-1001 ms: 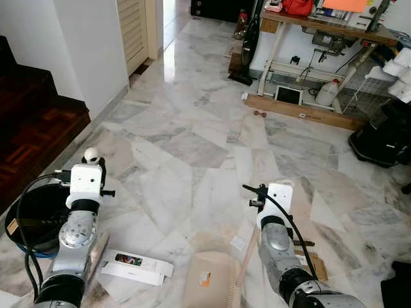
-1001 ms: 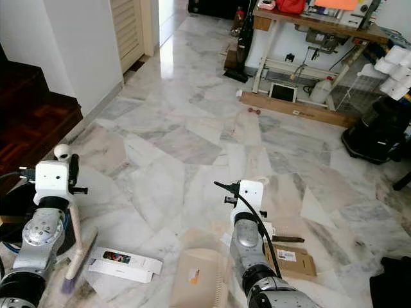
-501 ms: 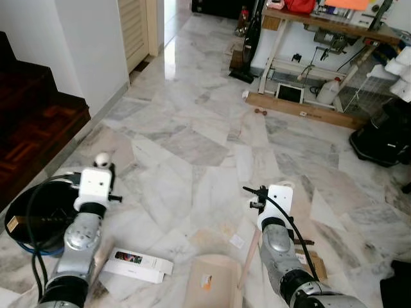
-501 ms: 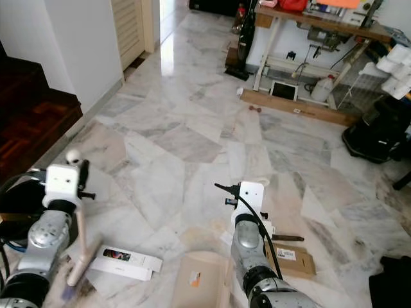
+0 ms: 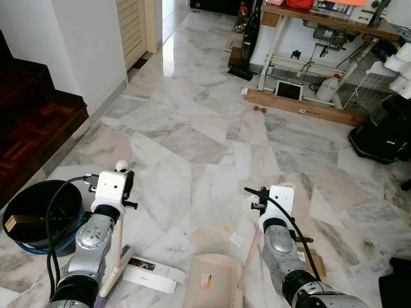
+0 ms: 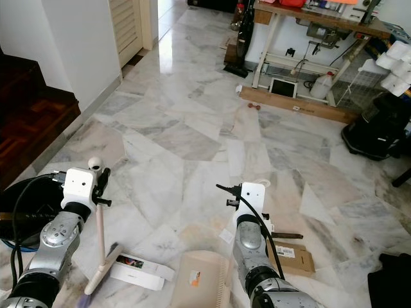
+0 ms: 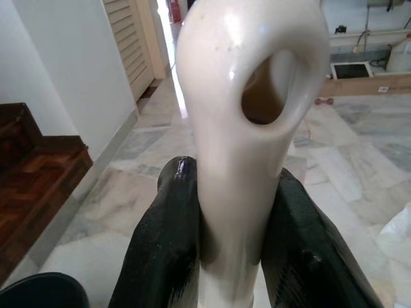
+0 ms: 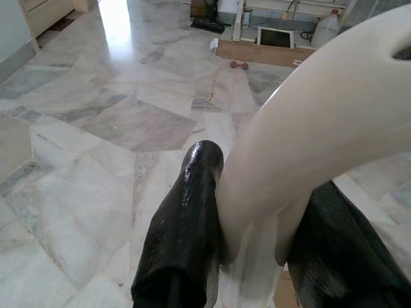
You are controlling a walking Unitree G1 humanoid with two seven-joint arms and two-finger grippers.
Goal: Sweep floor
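Note:
My left gripper point(image 7: 234, 173) is shut on a cream broom handle point(image 7: 247, 128) with a hanging hole at its top. The broom point(image 6: 99, 224) slants down to its brush head point(image 6: 103, 273), which rests on the marble floor against a flat white box point(image 5: 151, 269). My right gripper point(image 8: 263, 173) is shut on the cream handle point(image 5: 249, 250) of a beige dustpan point(image 5: 213, 285). The dustpan lies on the floor near the bottom centre. A small paper scrap point(image 5: 236, 239) lies just beyond it.
A black basin point(image 5: 32, 205) with a blue hose sits at the left, beside dark wooden stairs point(image 5: 32, 109). A flat cardboard piece point(image 6: 289, 253) lies right of my right arm. A workbench point(image 5: 321, 25), plank point(image 5: 302, 106) and black bag point(image 5: 385, 135) stand at the far right.
My left gripper has carried the broom to the right, toward the dustpan, and the white box has shifted slightly that way. The right arm and dustpan have stayed put.

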